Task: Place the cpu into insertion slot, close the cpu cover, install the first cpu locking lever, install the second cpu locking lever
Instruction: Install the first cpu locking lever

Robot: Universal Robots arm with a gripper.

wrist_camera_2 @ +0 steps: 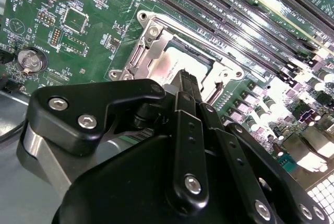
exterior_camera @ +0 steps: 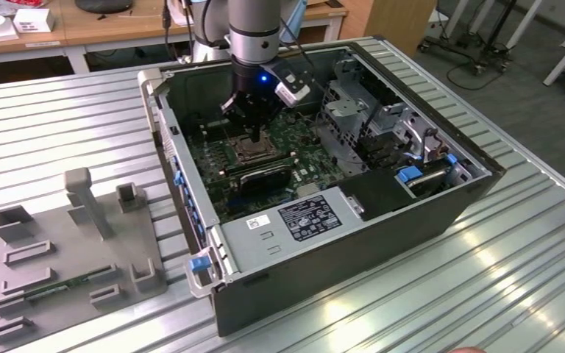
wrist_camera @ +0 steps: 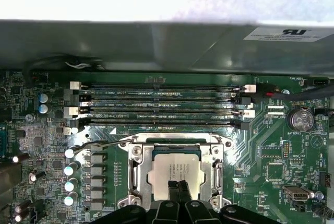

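Observation:
In the exterior view my gripper (exterior_camera: 253, 137) reaches down into the open computer case, right over the insertion slot (exterior_camera: 254, 152) on the green motherboard. The cpu (wrist_camera: 176, 169) lies flat in the insertion slot (wrist_camera: 176, 141), pale and silvery. The cpu cover (wrist_camera: 136, 174) is down around it, a metal frame with the chip showing through its cut-out. My gripper (wrist_camera: 178, 188) has its two black fingers pressed together, tips at the near edge of the cpu (wrist_camera_2: 180, 63). A thin wire locking lever (wrist_camera: 96, 144) sticks out beside the socket. The cpu cover (wrist_camera_2: 151, 40) gleams beyond the fingers (wrist_camera_2: 188, 96).
Long black memory slots (wrist_camera: 156, 106) run beside the socket. The case wall (wrist_camera: 156, 41) rises just past them. A drive cage (exterior_camera: 361, 118) and power supply (exterior_camera: 307, 217) stand inside the case. A grey fixture plate (exterior_camera: 67, 257) lies on the table at the exterior view's left.

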